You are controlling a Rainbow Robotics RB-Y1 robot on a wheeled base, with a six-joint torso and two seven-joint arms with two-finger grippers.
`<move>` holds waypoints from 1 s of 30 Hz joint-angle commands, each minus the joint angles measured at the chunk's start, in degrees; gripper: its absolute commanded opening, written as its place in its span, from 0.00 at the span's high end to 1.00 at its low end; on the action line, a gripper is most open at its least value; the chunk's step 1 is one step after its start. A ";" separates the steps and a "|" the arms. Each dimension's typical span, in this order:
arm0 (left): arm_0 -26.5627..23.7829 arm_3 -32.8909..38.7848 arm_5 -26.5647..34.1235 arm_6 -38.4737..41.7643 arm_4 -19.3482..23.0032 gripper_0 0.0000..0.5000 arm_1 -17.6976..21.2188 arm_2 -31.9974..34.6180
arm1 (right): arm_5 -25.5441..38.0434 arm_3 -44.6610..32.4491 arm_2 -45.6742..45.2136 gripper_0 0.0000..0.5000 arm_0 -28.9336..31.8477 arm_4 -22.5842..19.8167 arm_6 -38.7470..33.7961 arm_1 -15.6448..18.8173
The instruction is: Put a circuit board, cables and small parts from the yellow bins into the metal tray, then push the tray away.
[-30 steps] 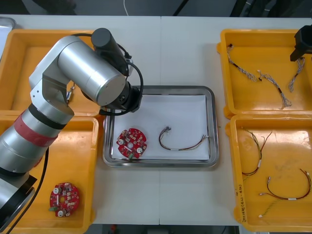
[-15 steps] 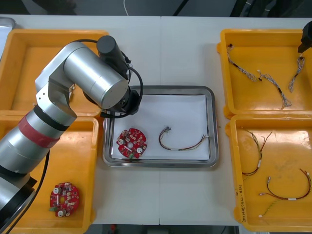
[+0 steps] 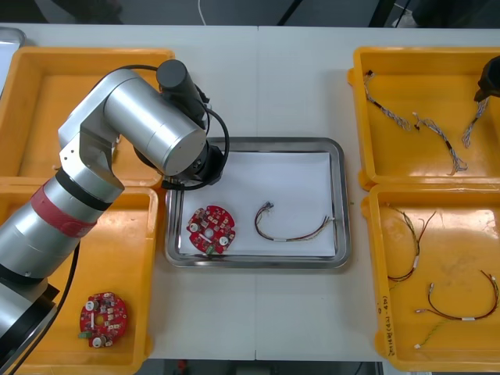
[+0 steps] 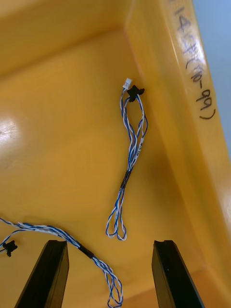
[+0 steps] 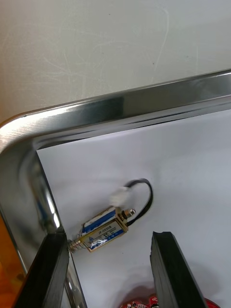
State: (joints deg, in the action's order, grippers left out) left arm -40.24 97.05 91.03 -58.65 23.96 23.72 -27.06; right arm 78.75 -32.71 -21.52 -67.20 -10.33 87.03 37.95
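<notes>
My left gripper (image 5: pixel 109 276) stands open just above the far-left corner of the metal tray (image 5: pixel 120 103). A small metal part (image 5: pixel 102 232) with a black lead lies loose on the white liner between the fingers. In the front view the left arm (image 3: pixel 156 129) covers that corner of the metal tray (image 3: pixel 341 195). A round red circuit board (image 3: pixel 211 230) and a red and yellow cable (image 3: pixel 293 228) lie in the tray. My right gripper (image 4: pixel 109 276) is open over the far right yellow bin (image 3: pixel 414 168), a twisted blue and white cable (image 4: pixel 130 163) just ahead of its fingers.
A second blue and white cable (image 4: pixel 72 243) runs past one right finger. The bin wall (image 4: pixel 168 86) rises close beside the cable. The near right bin (image 3: pixel 391 344) holds several thin cables. Another circuit board (image 3: pixel 103 318) lies in the near left bin (image 3: pixel 141 234).
The left gripper has opened and the small metal part now lies free in the tray. The left arm shifted slightly. The right gripper drifted toward the picture's right edge.
</notes>
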 commanded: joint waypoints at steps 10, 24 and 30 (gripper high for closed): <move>-1.69 4.99 2.75 6.45 0.12 0.00 -0.96 1.83 | -8.35 12.41 -2.38 0.00 -7.86 0.58 -1.95 3.45; -1.69 14.84 13.03 6.36 5.57 0.00 3.00 12.64 | -15.21 20.58 -1.94 0.00 -9.44 1.63 -2.65 4.59; -1.69 17.65 17.69 5.74 7.94 0.00 5.90 17.65 | -17.67 22.43 -1.94 0.00 -9.17 1.63 -2.74 4.85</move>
State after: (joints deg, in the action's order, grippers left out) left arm -40.24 111.68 106.76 -56.16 30.19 26.26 -12.79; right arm 61.82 -9.80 -22.63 -73.52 -9.27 86.78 39.87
